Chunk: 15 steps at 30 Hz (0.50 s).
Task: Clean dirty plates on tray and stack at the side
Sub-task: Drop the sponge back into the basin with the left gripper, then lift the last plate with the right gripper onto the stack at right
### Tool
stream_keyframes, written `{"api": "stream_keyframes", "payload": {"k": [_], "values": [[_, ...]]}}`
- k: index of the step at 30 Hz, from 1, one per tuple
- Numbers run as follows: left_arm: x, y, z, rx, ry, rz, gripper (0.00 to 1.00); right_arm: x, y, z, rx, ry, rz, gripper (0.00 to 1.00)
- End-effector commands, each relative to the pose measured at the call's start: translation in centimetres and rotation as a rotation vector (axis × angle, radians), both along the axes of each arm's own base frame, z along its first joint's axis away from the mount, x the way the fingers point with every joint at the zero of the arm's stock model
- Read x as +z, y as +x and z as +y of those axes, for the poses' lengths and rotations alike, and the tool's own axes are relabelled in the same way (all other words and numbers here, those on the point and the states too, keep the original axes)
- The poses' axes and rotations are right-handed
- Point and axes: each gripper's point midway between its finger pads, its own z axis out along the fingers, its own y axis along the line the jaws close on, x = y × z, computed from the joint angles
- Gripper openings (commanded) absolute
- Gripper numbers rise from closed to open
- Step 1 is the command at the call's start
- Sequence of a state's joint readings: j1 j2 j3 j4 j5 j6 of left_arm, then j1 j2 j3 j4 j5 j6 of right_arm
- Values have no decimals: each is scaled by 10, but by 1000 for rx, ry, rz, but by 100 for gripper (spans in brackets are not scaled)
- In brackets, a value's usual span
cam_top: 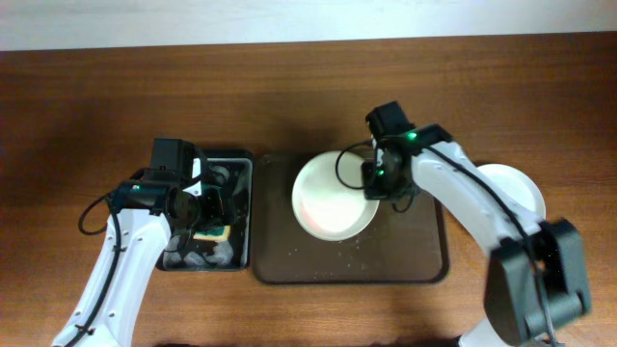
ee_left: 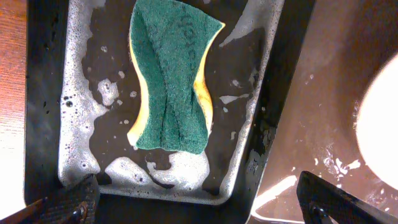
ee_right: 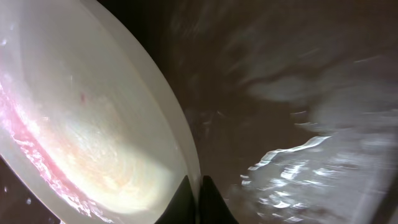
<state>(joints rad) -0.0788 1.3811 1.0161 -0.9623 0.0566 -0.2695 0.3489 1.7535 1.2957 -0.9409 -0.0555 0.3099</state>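
Sponge (ee_left: 171, 78) in foamy container (ee_left: 73, 124) beneath open left gripper (ee_left: 199, 204), smeared plate (cam_top: 333, 198) over tray (cam_top: 405, 260), rim pinched by right gripper (ee_right: 198, 196)

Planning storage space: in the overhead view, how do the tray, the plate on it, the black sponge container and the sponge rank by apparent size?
1. tray
2. sponge container, partly covered
3. plate
4. sponge

Soft light from above; the desk (cam_top: 77, 116) darkens leftward. Right wrist view blurred, white glare on the wet tray (ee_right: 298, 168), the plate (ee_right: 93, 124) washed out; left wrist view sharp.
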Motion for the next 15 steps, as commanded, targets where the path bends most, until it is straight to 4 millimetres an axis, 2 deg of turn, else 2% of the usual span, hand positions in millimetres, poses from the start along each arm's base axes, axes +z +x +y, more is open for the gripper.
{"api": "stream_keyframes", "payload": {"k": [1,4,8,9,13,15], "values": [[3,2,-2,9,-18,-8,99,44,11,-39,-41,-197,-165,4],[3,3,-2,9,-18,-9,99,63,11,-53,-47,-360,-251,4],[4,3,-2,9,-18,-12,99,95,9,-27,64,-622,-446,4],[4,4,-2,9,-18,-15,99,112,7,-14,103,-715,-547,4],[4,4,-2,9,-18,-15,99,146,1,17,145,-841,-751,4],[4,4,-2,8,-18,-15,99,153,1,18,137,-868,-784,4]]}}
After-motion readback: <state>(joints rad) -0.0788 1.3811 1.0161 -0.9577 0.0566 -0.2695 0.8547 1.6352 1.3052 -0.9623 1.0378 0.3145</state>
